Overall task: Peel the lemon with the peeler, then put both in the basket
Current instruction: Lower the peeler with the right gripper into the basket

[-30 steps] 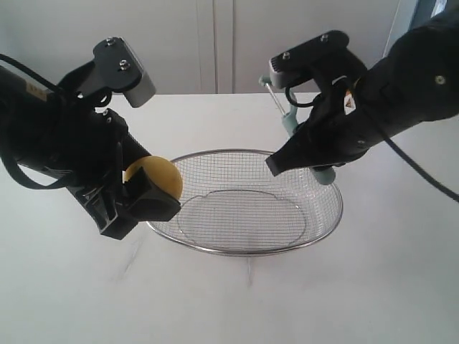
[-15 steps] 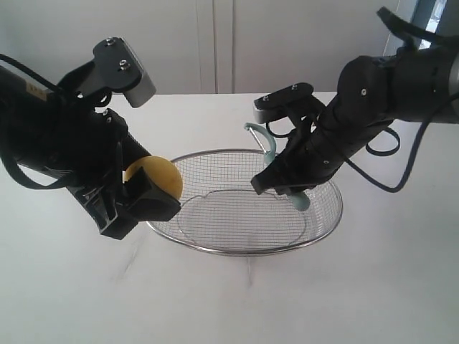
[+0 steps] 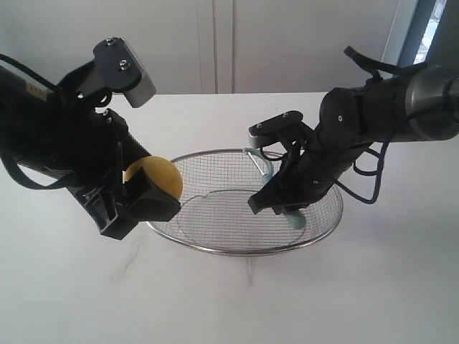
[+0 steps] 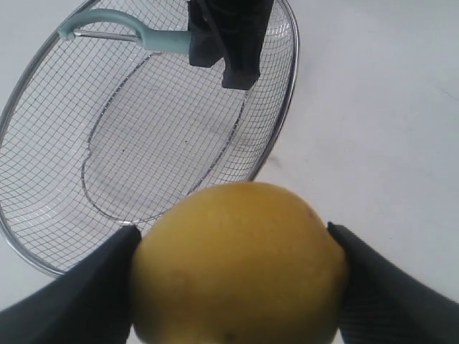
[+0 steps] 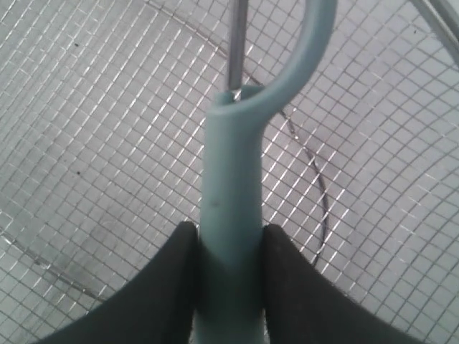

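My left gripper [image 3: 147, 188] is shut on the yellow lemon [image 3: 158, 175], held just outside the left rim of the wire-mesh basket [image 3: 215, 249]. Up close, the lemon [image 4: 237, 265] fills the space between the black fingers [image 4: 72, 301]. Over the basket's right half, my right gripper [image 3: 276, 204] is shut on the teal-green handle of the peeler [image 3: 295, 217], low inside the bowl. Its curved blade head [image 3: 257, 156] points toward the back rim. In the right wrist view the peeler [image 5: 231, 215] sits pinched between the two fingers [image 5: 165, 287], close above the mesh [image 5: 107, 143].
The basket stands on a white table [image 3: 373, 287], with a pale wall and cabinet doors [image 3: 215, 43] behind. The left arm's bulk [image 3: 50, 136] lies left of the basket, the right arm [image 3: 387, 107] reaches in from the back right.
My right gripper has come down and leftward with the peeler, from above the back right rim into the basket. The left gripper and lemon have not moved.
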